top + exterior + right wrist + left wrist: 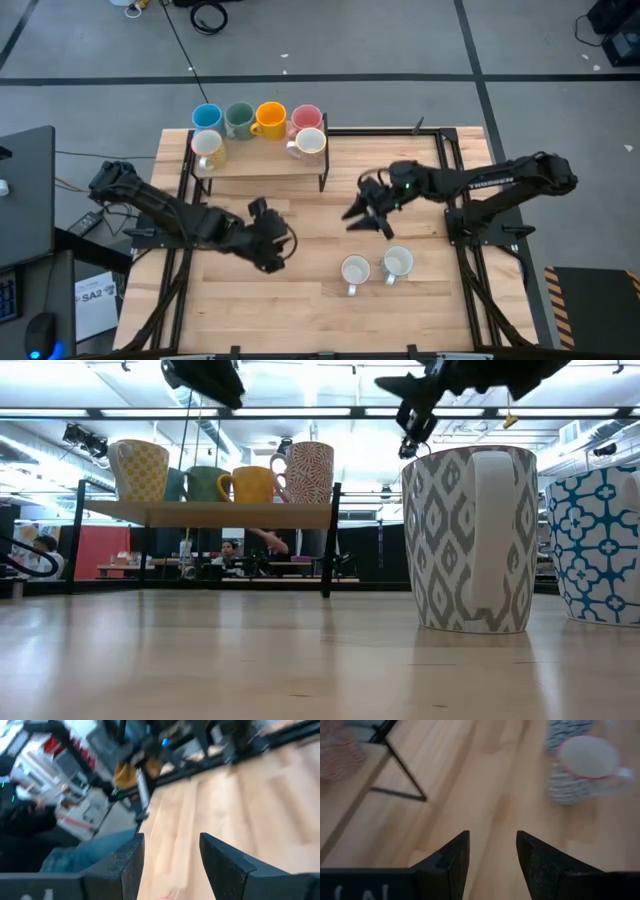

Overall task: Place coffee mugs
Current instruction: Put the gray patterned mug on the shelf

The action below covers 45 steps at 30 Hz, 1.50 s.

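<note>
Several coffee mugs stand on a small wooden shelf at the table's far left: blue, green, yellow, pink and two pale ones. Two more white mugs stand upright on the table near its front right. My left gripper hovers open and empty left of them. My right gripper hangs open and empty above the table, on the far side of the two mugs.
The shelf stands on thin black legs on the wooden table. Black frame rails run along the table's left and right sides. In the low view the two table mugs stand close to the camera.
</note>
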Motion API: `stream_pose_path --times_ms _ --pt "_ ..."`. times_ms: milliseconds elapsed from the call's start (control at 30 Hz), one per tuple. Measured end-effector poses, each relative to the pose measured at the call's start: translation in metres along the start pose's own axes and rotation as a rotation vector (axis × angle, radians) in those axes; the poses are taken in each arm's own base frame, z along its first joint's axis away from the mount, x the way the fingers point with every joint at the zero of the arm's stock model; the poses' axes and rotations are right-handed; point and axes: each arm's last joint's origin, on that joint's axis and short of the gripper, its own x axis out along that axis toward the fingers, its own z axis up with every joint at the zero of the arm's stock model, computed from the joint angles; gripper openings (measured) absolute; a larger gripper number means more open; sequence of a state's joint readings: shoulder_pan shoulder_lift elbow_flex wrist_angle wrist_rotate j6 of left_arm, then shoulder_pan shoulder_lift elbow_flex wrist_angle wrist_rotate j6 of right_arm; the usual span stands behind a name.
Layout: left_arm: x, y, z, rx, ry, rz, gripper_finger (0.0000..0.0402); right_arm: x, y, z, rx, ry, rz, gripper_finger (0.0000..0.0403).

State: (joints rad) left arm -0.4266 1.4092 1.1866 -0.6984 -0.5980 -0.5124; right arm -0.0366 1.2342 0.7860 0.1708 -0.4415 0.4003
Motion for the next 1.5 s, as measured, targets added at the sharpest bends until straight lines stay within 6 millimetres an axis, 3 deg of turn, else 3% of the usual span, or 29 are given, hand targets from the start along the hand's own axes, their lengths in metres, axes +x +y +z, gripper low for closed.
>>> stream_pose_path --times_ms 200,400,600,900,1500 --pt "-0.011 -0.017 -0.002 0.003 -0.056 -0.079 0.0169 0.019 0.018 -0.025 -0.005 0.124 -0.028 0.0197" --pt "-0.015 -0.023 -0.002 0.002 -0.077 -0.108 0.0169 0.020 0.023 -0.048 0.007 0.273 -0.186 0.0197" --pt "-0.015 -0.024 -0.002 -0.001 -0.081 -0.110 0.0169 0.024 0.030 -0.067 0.017 0.396 -0.207 0.0197" --pt "-0.015 -0.024 -0.002 -0.004 -0.085 -0.111 0.0169 0.034 0.036 -0.080 -0.019 0.411 -0.286 0.0197" --pt "-0.015 -0.024 -0.001 -0.010 -0.091 -0.115 0.0169 0.060 0.020 -0.104 -0.005 0.482 -0.356 0.0197"
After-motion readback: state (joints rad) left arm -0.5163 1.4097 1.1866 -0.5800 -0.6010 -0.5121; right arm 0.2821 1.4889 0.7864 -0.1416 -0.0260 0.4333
